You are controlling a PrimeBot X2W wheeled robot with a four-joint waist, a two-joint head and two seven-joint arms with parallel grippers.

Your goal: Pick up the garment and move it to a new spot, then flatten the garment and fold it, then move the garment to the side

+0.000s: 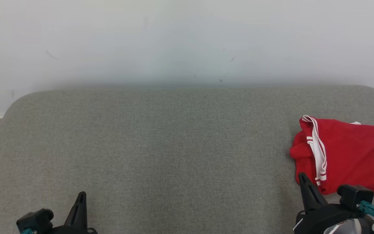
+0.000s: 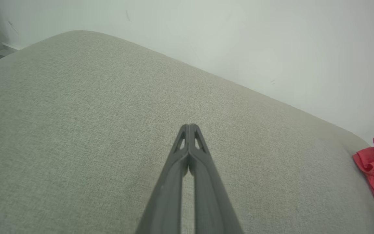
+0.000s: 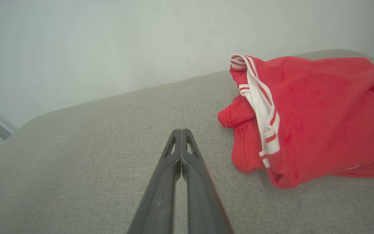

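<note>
Garment (image 1: 346, 152) just right of R gripper (image 1: 301, 175), fingers pressed together, empty. L gripper (image 1: 82, 194) same, well left.

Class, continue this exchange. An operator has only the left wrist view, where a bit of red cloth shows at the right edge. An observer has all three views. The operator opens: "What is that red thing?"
Observer: A crumpled red garment with a white striped trim, which your view cuts off.
Operator: Where is the other arm?
Observer: The right gripper points past the garment's trimmed side, with bare grey surface between the two.
Operator: Is it holding anything?
Observer: No. Its fingers are pressed together with nothing between them.
</note>
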